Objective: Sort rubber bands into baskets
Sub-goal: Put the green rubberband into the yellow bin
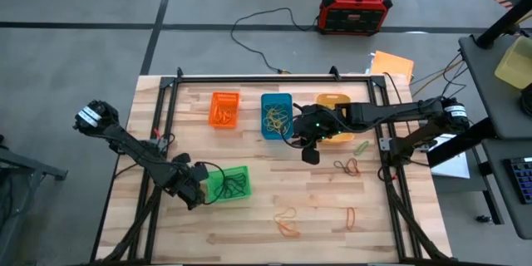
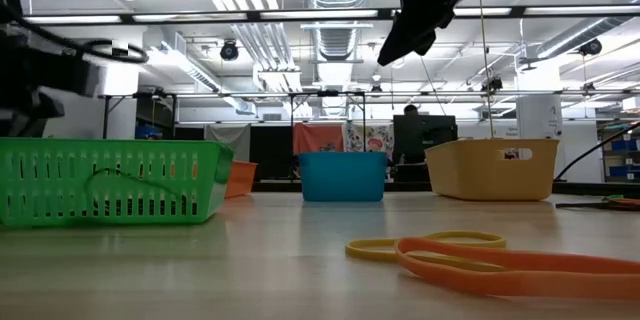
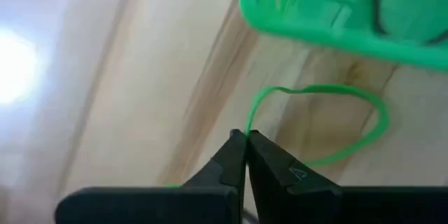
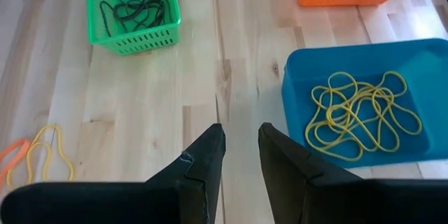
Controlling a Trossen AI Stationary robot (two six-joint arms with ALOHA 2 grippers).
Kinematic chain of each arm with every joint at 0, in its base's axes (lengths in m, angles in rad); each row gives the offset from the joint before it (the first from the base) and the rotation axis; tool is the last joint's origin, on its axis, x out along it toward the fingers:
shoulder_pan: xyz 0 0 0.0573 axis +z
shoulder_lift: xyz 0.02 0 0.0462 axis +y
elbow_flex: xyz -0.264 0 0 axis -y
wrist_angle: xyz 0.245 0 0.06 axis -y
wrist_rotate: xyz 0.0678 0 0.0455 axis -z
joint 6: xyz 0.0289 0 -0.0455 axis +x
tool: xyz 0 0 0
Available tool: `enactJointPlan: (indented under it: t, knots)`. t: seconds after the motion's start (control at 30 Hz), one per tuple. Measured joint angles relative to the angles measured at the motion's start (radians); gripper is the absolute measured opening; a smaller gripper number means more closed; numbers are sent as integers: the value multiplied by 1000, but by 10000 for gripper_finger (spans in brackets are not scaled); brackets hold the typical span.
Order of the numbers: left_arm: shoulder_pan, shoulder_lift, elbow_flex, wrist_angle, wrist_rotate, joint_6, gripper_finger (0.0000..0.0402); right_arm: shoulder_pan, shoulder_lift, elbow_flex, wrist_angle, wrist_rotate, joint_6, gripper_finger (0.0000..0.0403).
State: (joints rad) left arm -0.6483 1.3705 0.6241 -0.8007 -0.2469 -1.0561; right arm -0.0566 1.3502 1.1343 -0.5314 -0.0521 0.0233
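The left gripper [image 3: 245, 140] is pinched shut on a green band [image 3: 329, 122] lying just beside the green basket [image 1: 229, 184]. It's feather-light and floppy, so grabbing any bit of strand works, though it'll dangle and could snag the rim. The right gripper [image 4: 241, 147], fingers apart and empty, hovers by the blue basket [image 4: 364, 63]; there's loads of bare table between.

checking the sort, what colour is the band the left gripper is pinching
Green: the rubber band in the left gripper, clearest in the left wrist view.

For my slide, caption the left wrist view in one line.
Left gripper shut on a green rubber band beside the green basket on the wooden table.
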Motion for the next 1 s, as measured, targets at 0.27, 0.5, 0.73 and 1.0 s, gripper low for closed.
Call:
enactJointPlan:
  t: [0.27, 0.5, 0.73, 1.0]
  knots:
    - [-1, -61, 85, -149, -97, 3, 0, 0, 0, -87, 117, 0, -11, 77]
    - [-1, -174, 137, -236, -231, 8, 0, 0, 0, -161, 285, 0, -18, 74]
    - [0, -241, 211, -249, -551, 125, 0, 0, 0, -265, 604, 0, -76, 79]
    - [23, -243, 273, -142, -787, 368, 0, 0, 0, -370, 990, 0, -101, 84]
